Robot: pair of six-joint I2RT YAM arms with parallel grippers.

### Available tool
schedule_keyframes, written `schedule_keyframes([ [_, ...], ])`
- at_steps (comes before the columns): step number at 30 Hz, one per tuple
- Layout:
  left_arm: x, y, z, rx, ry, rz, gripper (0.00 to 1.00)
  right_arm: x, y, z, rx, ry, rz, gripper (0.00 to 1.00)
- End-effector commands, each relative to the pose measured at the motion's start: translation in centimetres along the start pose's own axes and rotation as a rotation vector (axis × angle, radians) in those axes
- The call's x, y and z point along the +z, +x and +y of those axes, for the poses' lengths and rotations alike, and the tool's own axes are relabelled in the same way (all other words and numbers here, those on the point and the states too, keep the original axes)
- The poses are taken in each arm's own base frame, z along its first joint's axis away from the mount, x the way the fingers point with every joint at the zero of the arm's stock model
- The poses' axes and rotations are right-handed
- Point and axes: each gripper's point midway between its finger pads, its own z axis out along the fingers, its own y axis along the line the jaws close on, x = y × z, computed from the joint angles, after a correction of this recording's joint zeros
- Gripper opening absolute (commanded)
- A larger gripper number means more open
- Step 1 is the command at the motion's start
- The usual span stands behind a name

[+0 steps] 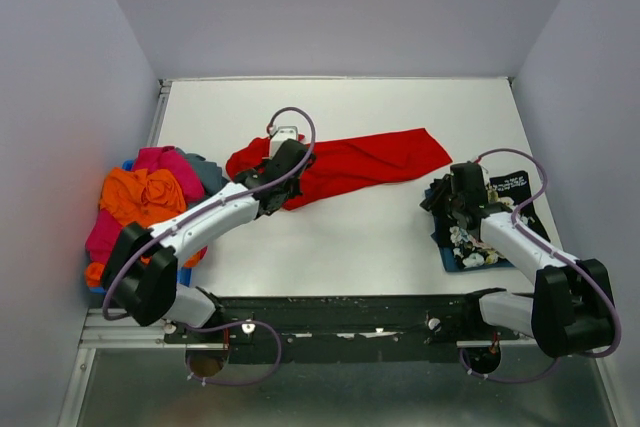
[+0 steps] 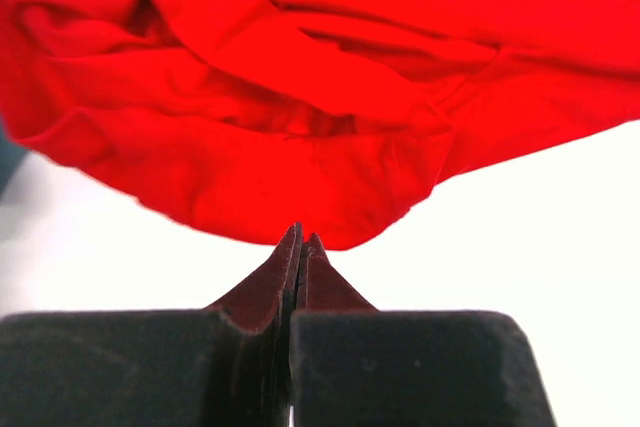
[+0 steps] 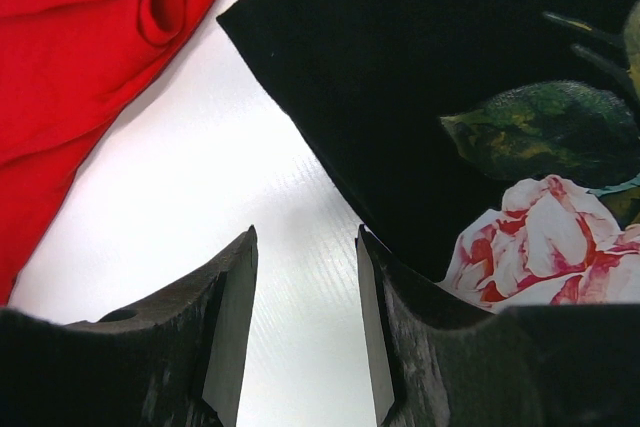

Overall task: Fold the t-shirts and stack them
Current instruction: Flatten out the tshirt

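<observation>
Left end effector (image 2: pixel 302 239) at red t-shirt (image 2: pixel 300 117) edge

On the left wrist cam, the left hand (image 2: pixel 301 239) has its tips pressed together right at the hem of the red tee (image 2: pixel 300 97). I honestly can't tell if any cloth is caught in there. The tee also runs off the top and both sides of that shot. From above, the teal-grey tee (image 1: pixel 205 169) is mostly buried in the pile on the left. The blue tee (image 1: pixel 450 262) is just an edge poking out under the floral tee (image 1: pixel 505 192), and the white print on that one's too small to read.
</observation>
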Motion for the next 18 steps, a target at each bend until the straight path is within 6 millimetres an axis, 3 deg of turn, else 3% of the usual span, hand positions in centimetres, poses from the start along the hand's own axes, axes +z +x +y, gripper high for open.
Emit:
schedule_keyframes([
  [1,-2.0,-1.7,3.0,-0.016,-0.067,-0.073,0.0,0.0,0.3,0.3,-0.013,-0.038,0.005,0.54],
  [2,-2.0,-1.8,2.5,-0.014,-0.033,-0.079,0.05,0.0,0.2,0.5,-0.014,-0.044,0.003,0.56],
  [4,-1.9,-1.9,1.0,-0.016,0.045,-0.074,0.47,0.0,0.4,0.7,-0.018,-0.063,0.007,0.61],
  [5,-1.7,-2.0,0.0,-0.022,0.09,-0.07,0.62,0.0,0.4,0.8,-0.018,-0.069,0.006,0.63],
  [7,-1.3,-2.1,-1.3,-0.027,0.134,-0.07,0.74,0.0,0.4,0.9,-0.023,-0.075,0.007,0.64],
  [11,0.3,-2.2,-2.5,0.007,0.127,-0.05,0.76,-0.1,0.4,0.9,-0.025,-0.083,0.002,0.65],
  [18,3.7,-1.3,-4.8,0.07,0.103,0.011,0.71,-0.2,0.3,1.1,-0.026,-0.104,-0.017,0.65],
])
